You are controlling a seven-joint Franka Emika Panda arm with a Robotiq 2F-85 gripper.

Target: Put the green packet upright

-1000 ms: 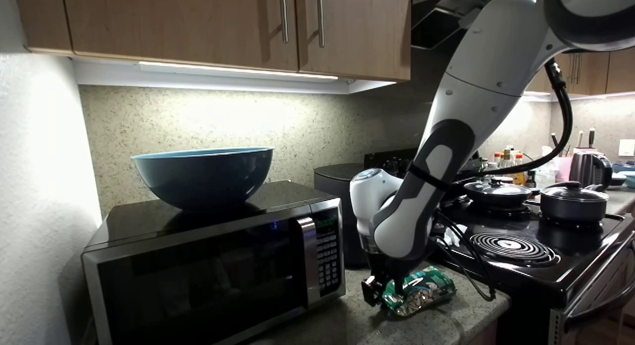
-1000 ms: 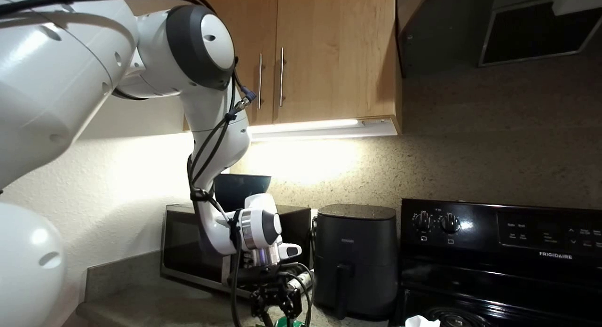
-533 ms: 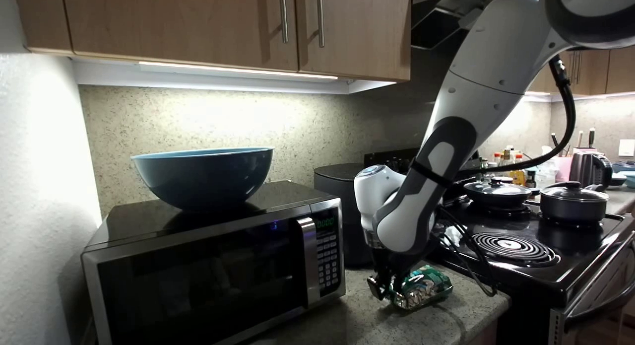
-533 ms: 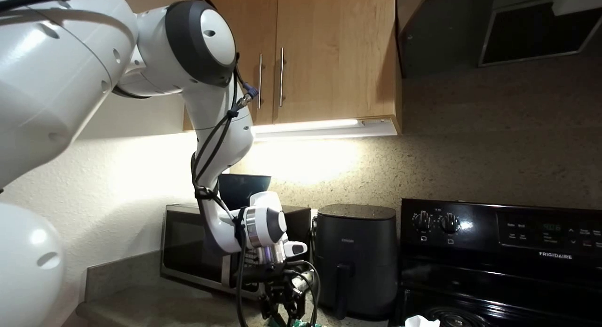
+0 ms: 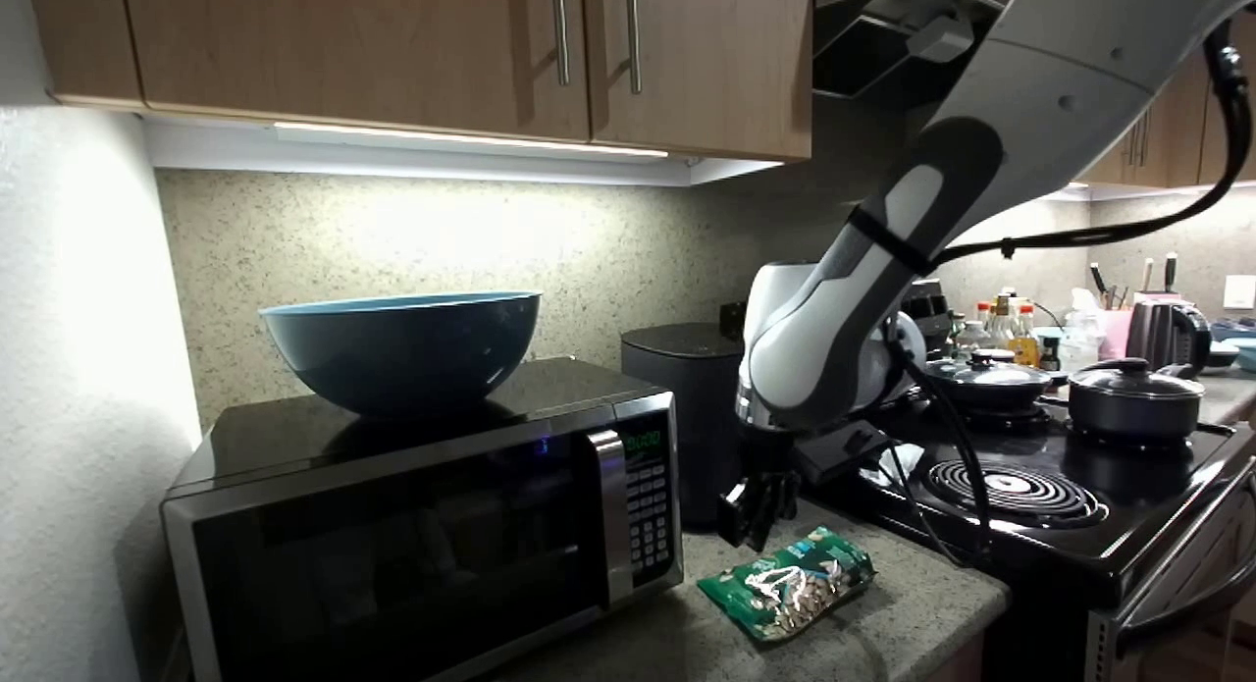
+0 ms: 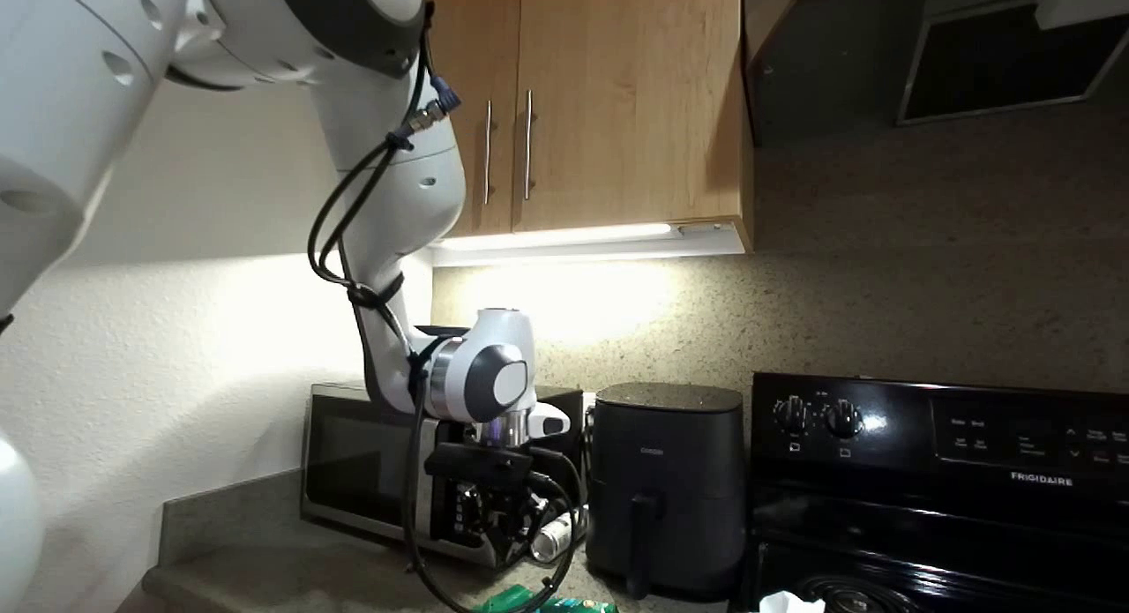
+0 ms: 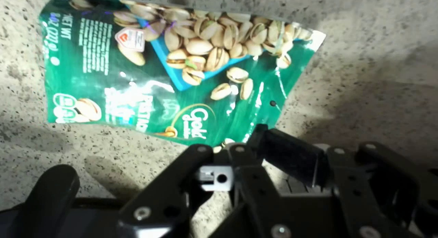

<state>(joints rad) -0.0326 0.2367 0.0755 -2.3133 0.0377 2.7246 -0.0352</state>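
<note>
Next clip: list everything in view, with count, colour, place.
Green packet: one, green, lying on the counter
Counter: one, speckled grey, beside the stove
Microwave: one, black and silver, on the counter
Bowl: one, blue, on the microwave
Air fryer: one, black, on the counter
Container: one, whitish, by the air fryer
Stove: one, black, beside the counter
Range hood: one, dark, above the stove
Lidded pots: two, dark, on the stove
Crumpled scrap: one, white, on the stove
Kettle: one, mostly dark grey, past the stove
Unclear object: one, pink, beside the kettle
Bottles: several, mixed, past the stove
Upper cabinets: several, wood, overhead
Arm: one, mostly white, above the counter
Hand: one, black, hovering near the green packet
</note>
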